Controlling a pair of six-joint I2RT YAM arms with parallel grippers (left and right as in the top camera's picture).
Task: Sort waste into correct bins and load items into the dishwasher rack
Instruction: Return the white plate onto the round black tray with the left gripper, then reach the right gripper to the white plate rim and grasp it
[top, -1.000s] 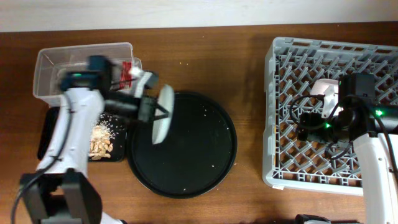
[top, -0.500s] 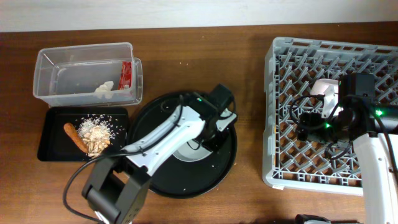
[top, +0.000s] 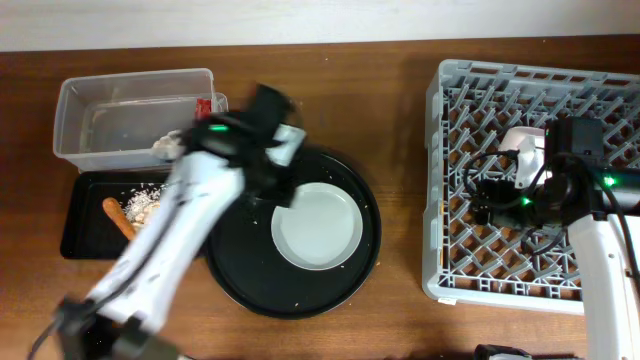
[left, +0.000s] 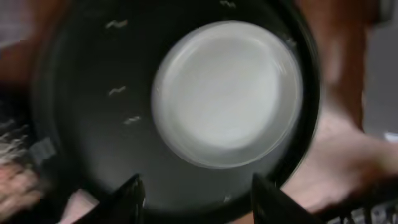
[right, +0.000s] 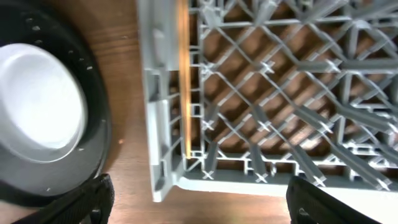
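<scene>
The pale grey-green plate (top: 317, 226) (left: 227, 93) (right: 37, 99) lies flat on the large round black tray (top: 240, 265). My left gripper (top: 283, 183) (left: 199, 199) hovers, blurred, over that tray's upper-left edge, open, with nothing between its fingers. The clear tub (top: 100, 118) holds the red wrapper (top: 205, 106) and the white tissue (top: 168, 143). The shallow black tray (top: 80, 235) holds beige scraps (top: 150, 205) and the orange stick (top: 118, 218). My right gripper (top: 485, 200) (right: 199, 205) hangs wide open and empty over the left side of the dishwasher rack (top: 435, 180) (right: 280, 93).
The round black tray (right: 93, 143) lies between the two bins and the rack, with a strip of bare wooden table (top: 405, 150) between it and the rack's left wall. Small crumbs dot the tray.
My left gripper carried the tilted plate from over the black tray, laid it flat on the round tray, let go and pulled back up-left. The right jaws widened slightly.
</scene>
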